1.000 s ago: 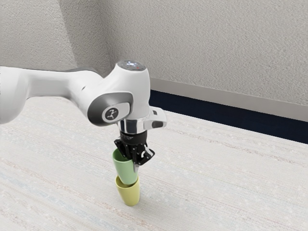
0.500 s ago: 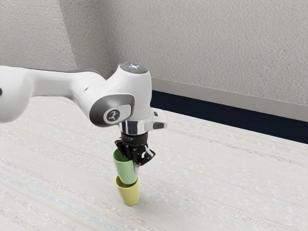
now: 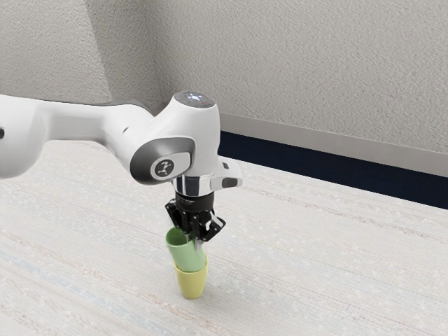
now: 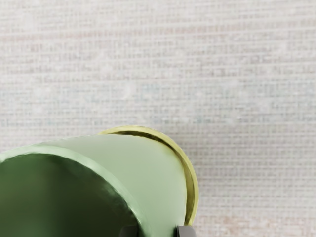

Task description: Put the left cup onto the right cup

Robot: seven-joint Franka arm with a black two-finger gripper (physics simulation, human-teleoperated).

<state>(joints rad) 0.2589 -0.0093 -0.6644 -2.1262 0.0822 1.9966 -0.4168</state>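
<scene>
Two cups stand nested near the front of the pale woven table (image 3: 336, 266). The green cup (image 3: 183, 250) sits inside the yellow cup (image 3: 190, 281). The green one is a plain, handleless tumbler in a soft matte green, narrower at the base than at the mouth. It leans toward the exterior view's left, so its open rim rises above and to the left of the yellow cup's rim. Its lower part is sunk in the yellow cup. The yellow cup has the same tapered shape in a pale lime yellow and stands upright on the table.

The white arm (image 3: 105, 129) reaches in from the exterior view's left and points the black gripper (image 3: 197, 236) straight down at the green cup's raised rim.

In the wrist view, the green cup (image 4: 148, 168) shows a darker inside and a lighter outer wall. A thin arc of the yellow cup (image 4: 190, 180) curls around it. The two dark fingertips (image 4: 185, 231) stand apart, straddling the green cup's wall rather than pinching it.
</scene>
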